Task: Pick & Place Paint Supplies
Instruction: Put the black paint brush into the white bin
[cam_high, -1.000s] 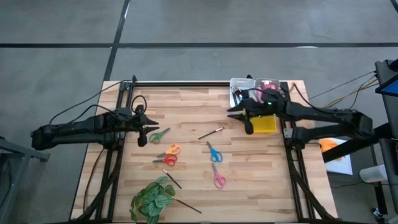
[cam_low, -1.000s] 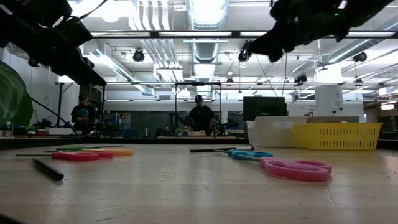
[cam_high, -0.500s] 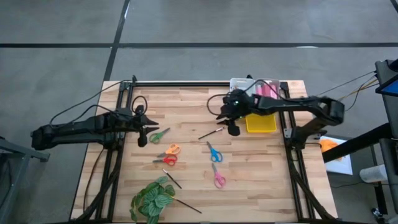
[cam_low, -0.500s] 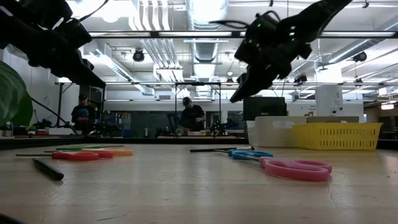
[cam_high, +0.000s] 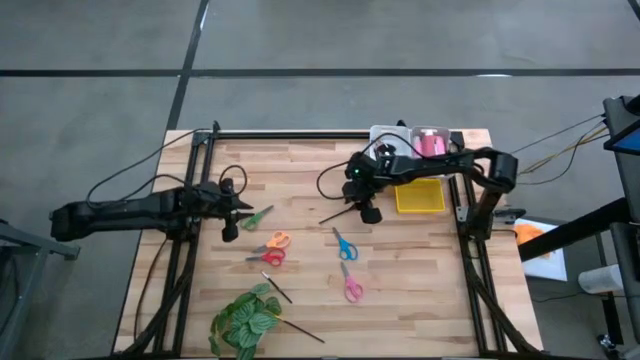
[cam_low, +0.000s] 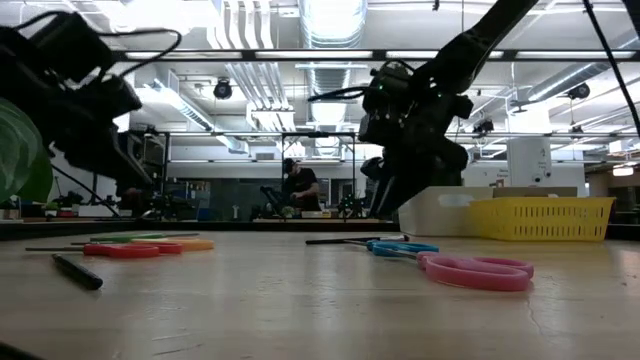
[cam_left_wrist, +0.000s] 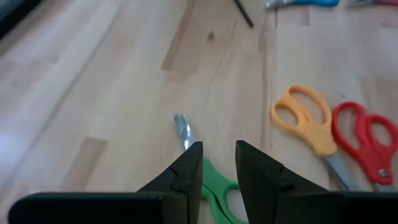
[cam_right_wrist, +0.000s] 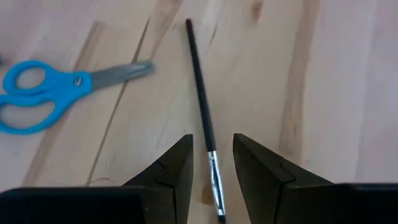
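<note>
Five pairs of scissors lie flat on the wooden table: green (cam_high: 256, 217), orange (cam_high: 277, 240), red (cam_high: 267, 257), blue (cam_high: 344, 244) and pink (cam_high: 351, 285). A thin dark brush (cam_high: 338, 213) lies near the middle, and its shaft (cam_right_wrist: 202, 106) runs out between the fingers of my open right gripper (cam_right_wrist: 212, 165), which hovers tipped down over its metal end. My open left gripper (cam_left_wrist: 219, 167) hangs low over the green scissors (cam_left_wrist: 217, 186), whose blade tip (cam_left_wrist: 182, 129) points away from it. Pink tubes (cam_high: 430, 143) sit in a white bin at the far right.
A yellow basket (cam_high: 420, 197) and a white bin (cam_high: 392, 135) stand at the far right edge. A leafy plant (cam_high: 243, 320) lies at the near left, with two more dark brushes (cam_high: 277, 288) (cam_high: 300, 330) beside it. People work in the room beyond the table.
My right gripper has swung from over the bins toward the table's left and down, tipping steeply downward until it stands over the brush. My left gripper has sunk toward the green scissors. Nothing on the table has moved.
</note>
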